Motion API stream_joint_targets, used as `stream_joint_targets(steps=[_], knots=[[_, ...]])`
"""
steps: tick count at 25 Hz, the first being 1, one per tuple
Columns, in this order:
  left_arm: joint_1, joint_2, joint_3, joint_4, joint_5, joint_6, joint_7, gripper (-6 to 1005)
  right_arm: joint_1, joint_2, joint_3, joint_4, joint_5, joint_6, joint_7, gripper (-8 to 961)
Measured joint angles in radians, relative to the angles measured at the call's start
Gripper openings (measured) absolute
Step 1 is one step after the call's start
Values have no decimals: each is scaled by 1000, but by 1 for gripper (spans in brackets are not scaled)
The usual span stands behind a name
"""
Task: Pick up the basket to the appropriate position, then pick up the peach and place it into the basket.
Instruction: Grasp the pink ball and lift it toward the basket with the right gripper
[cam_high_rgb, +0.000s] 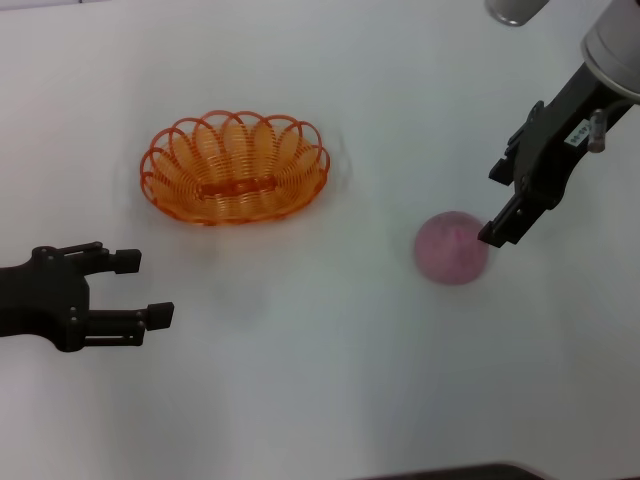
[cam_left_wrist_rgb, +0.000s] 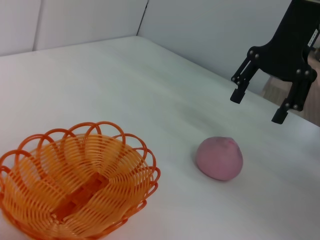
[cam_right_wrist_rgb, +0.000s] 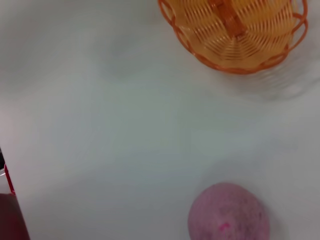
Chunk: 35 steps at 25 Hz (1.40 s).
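Note:
The orange wire basket (cam_high_rgb: 236, 150) sits empty on the white table, left of centre. It also shows in the left wrist view (cam_left_wrist_rgb: 75, 185) and the right wrist view (cam_right_wrist_rgb: 235, 35). The pink peach (cam_high_rgb: 452, 248) lies on the table to the basket's right, apart from it (cam_left_wrist_rgb: 219, 158) (cam_right_wrist_rgb: 228, 212). My right gripper (cam_high_rgb: 496, 203) hovers open just beyond the peach's right side, one fingertip close to its upper edge; the left wrist view shows it (cam_left_wrist_rgb: 257, 106) above the table with nothing between its fingers. My left gripper (cam_high_rgb: 145, 290) is open near the front left, below the basket.
The grey cylindrical shape at the far right is part of my right arm above the table. The right wrist view shows the table's edge with something dark red (cam_right_wrist_rgb: 10, 215) beyond it. Bare white tabletop (cam_high_rgb: 330, 350) lies between basket, peach and the front edge.

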Motion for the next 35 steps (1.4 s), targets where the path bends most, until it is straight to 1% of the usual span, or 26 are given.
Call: stream_joint_targets(steps=[8,18,24,30,35], knots=[[0,0,0,0,1,-1,1,891,5,1,-39,88,-3,75,0,866],[0,0,2,-11,-3,-7,10,891,12,2,-81,224,-2,219,-16,865],[-8,0,2,-24,-3,-9,14,890,36,4,-87,325,4,285,-35,865],[-13,0,2,-27,0,-11,15,890,47,5,-87,381,6,318,-52,864],[-18,0,2,-28,1,-11,15,891,48,5,-87,392,7,324,-55,865]])
